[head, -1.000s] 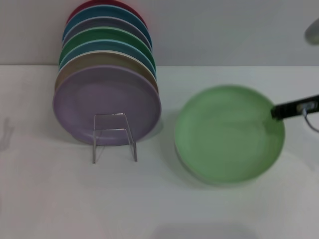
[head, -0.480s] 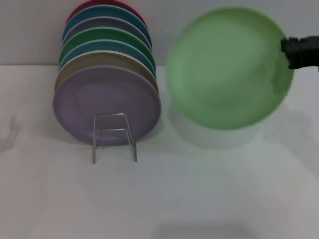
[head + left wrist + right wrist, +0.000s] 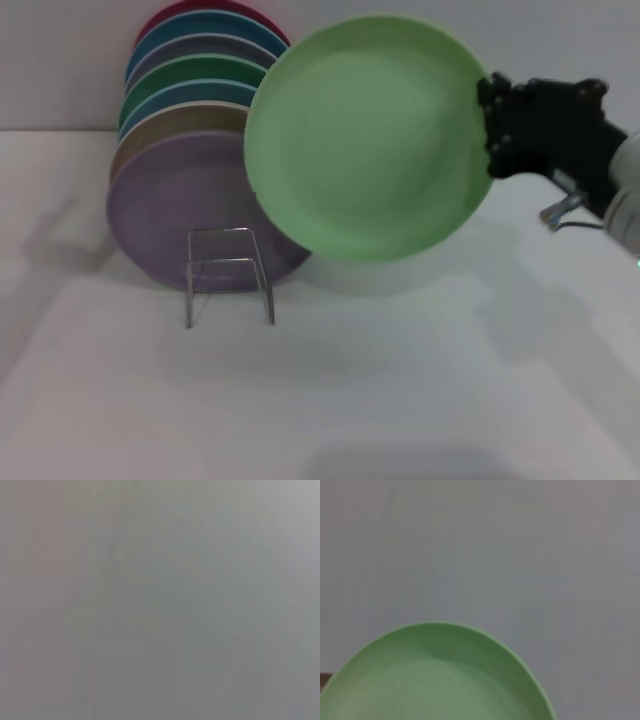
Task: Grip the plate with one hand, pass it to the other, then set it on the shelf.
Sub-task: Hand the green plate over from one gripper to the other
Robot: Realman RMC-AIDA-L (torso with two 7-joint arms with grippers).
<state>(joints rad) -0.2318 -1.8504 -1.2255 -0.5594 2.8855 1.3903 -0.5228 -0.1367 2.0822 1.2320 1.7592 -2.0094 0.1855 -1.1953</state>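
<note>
head view: plate (image 3: 365, 140) higher, further left

The round mint-green matte plate (image 3: 368, 140), held aloft, overlaps the stacked coloured plates (image 3: 205, 150); open white tabletop (image 3: 420, 380) is left below, and beside the thin silver wire rack (image 3: 229, 275).

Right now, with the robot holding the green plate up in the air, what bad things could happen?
1. The right gripper pinches the plate only at one edge, so it might tip or slip out and drop onto the table.
2. The plate hangs close to the stacked plates on the shelf; swinging further that way could knock them.
3. The left gripper is not in view, so the handover has no catcher ready.
</note>
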